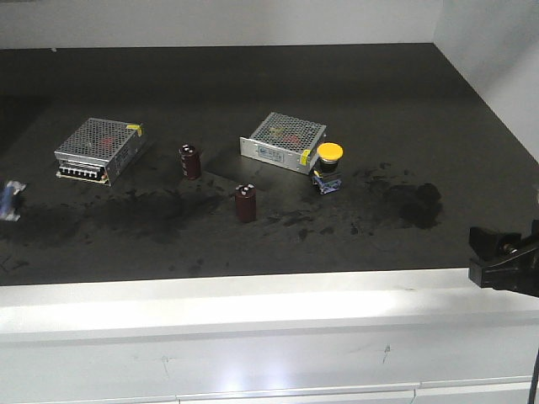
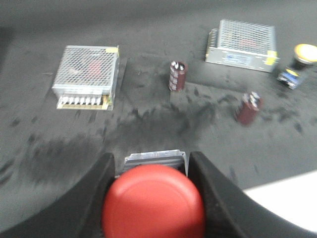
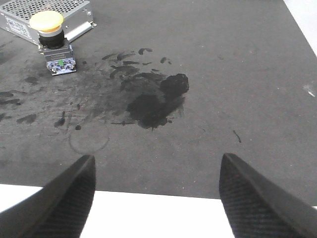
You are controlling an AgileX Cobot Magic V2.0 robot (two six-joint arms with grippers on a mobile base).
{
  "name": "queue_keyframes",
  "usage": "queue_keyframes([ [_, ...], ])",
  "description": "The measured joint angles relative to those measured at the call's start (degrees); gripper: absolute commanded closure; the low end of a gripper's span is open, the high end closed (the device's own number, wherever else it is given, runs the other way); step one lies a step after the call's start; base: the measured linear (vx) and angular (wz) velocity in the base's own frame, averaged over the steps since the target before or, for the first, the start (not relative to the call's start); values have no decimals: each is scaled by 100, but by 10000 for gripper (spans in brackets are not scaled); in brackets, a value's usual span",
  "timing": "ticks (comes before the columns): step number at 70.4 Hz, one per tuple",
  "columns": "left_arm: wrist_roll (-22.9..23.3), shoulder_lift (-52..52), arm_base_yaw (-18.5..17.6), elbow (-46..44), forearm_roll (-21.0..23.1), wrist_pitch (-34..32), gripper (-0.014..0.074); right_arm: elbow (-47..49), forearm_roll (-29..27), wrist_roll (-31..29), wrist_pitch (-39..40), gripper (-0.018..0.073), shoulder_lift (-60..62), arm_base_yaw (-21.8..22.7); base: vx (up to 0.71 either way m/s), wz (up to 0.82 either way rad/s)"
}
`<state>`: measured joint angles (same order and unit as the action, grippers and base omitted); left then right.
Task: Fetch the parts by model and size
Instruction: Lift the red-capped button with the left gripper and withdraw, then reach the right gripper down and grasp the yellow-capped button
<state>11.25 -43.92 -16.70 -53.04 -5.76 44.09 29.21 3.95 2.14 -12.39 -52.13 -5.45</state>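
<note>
In the left wrist view my left gripper [image 2: 151, 156] is shut on the red-capped push-button switch [image 2: 153, 203]. Its black fingers [image 2: 91, 198] press on both sides, and the switch's bluish-grey base [image 2: 156, 159] points away over the dark mat. The yellow-capped switch [image 1: 328, 154] stands upright next to the right silver box, on its black body and bluish base [image 3: 59, 62]. My right gripper [image 3: 157, 157] is open with nothing between its fingers, hanging over the mat's front edge, well to the right of the yellow switch [image 3: 47, 21].
Two silver perforated-metal boxes [image 1: 101, 149] [image 1: 284, 141] lie on the black mat. Two dark brown cylinders [image 1: 190, 161] [image 1: 245, 203] stand between them. A dark stain [image 1: 417, 204] marks the mat on the right. A white ledge [image 1: 253, 311] runs along the front. Part of the right arm [image 1: 505, 257] shows at the right edge.
</note>
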Motion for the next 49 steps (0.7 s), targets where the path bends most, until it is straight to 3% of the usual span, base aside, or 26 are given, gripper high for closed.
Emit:
queue_keyframes([
  [28,-206,2467,0,1655,0,120,603,0,0,0,0,52,0,0,0,0],
  [49,-228,2954,0,2051,0,303,603,34,0,0,-78,52,0,-18,0,0],
])
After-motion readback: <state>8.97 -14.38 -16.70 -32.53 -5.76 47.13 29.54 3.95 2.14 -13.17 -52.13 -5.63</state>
